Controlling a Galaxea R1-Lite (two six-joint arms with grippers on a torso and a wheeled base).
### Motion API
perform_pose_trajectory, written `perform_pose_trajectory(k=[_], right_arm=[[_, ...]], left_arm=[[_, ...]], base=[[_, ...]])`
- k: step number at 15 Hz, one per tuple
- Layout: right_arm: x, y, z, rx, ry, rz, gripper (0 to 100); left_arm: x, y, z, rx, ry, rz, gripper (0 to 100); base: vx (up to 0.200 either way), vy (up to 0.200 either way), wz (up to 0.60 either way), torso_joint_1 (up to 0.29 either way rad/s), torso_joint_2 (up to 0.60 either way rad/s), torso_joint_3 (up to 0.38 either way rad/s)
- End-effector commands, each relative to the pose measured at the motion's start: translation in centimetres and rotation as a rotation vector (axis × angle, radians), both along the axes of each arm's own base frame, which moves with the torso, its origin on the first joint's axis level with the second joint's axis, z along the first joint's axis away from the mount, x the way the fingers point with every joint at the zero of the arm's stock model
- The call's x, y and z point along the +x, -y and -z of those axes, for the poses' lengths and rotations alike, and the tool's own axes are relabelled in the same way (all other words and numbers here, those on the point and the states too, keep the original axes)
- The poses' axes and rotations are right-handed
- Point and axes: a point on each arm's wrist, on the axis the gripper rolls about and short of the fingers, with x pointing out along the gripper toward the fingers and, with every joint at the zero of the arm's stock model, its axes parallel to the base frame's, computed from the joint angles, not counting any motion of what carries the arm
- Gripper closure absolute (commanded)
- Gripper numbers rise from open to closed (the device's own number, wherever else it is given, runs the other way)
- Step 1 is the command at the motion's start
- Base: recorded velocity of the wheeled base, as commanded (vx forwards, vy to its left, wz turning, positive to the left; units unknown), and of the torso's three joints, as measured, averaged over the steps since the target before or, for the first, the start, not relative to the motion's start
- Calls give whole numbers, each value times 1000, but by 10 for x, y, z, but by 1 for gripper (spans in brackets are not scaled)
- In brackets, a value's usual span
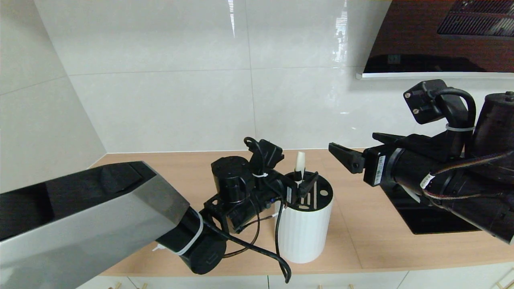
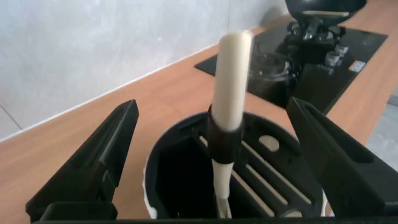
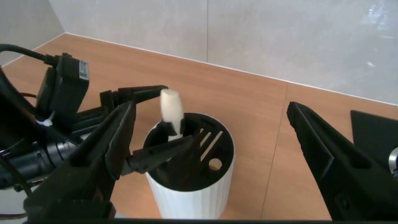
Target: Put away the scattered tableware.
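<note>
A white ribbed holder with a black slotted top is seen near the front edge of the wooden counter, about midway along it. A utensil with a cream handle and a black collar is stood upright in the large open compartment of the top, beside the narrow slots. Its working end is hidden inside, so the kind of utensil cannot be told.

The left gripper is held over the holder with its fingers spread wide, one on each side of the handle and clear of it. Nothing is gripped. The utensil is judged to be supported by the holder alone, and the wide spread is likely kept so that the handle is not knocked when the arm is lifted away.

The right gripper is held above the counter, toward the back edge and to the right of the holder. It is also spread apart and empty. It is well apart from the holder, probably so that the left arm is left room to work.

A black hob is set into the counter toward its right end.

This piece of tableware is judged to be stowed. A straight upward withdrawal is called for next, since a sideways drift could tip the handle or drag the holder toward the front edge.
</note>
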Motion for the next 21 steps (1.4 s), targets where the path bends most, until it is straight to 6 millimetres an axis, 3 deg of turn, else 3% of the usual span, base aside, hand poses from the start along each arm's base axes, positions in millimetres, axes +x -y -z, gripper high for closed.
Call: perform_pose_trajectory(k=[1, 3, 5, 7, 9, 11, 14, 15, 17, 19, 21], right_arm=[[0, 0, 0, 1, 0, 0, 0], [-1, 1, -2, 6, 6, 0, 0], [-1, 3, -3, 9, 10, 9, 0], [-5, 12, -10, 29, 33, 27, 0], [-24, 29, -15, 49, 57, 29, 0], [-42, 48, -21, 84, 87, 38, 0], [-52, 86, -15, 84, 109, 173, 0], [-69, 105, -13, 100, 138, 215, 0], [-82, 134, -9, 117, 166, 344, 0], [-112, 150, -15, 156, 254, 356, 0], [-155, 162, -12, 112, 300, 355, 0]], left_arm=[[-1, -1, -9, -20, 21, -5, 0], [-7, -18, -56, -141, 155, -122, 0], [-25, -42, -104, -242, 253, -207, 0], [-60, -79, -147, -308, 330, -236, 0], [-93, -113, -184, -369, 420, -273, 0], [-132, -151, -207, -384, 466, -320, 0], [-192, -192, -196, -329, 407, -357, 0], [-227, -212, -194, -308, 387, -378, 0], [-281, -242, -187, -258, 338, -421, 0], [-325, -261, -172, -210, 282, -492, 0], [-352, -268, -150, -212, 250, -557, 0]], base=[[0, 0, 0, 0, 0, 0], [0, 0, 0, 0, 0, 0], [0, 0, 0, 0, 0, 0], [0, 0, 0, 0, 0, 0], [0, 0, 0, 0, 0, 0], [0, 0, 0, 0, 0, 0], [0, 0, 0, 0, 0, 0], [0, 0, 0, 0, 0, 0], [0, 0, 0, 0, 0, 0], [0, 0, 0, 0, 0, 0], [0, 0, 0, 0, 0, 0]])
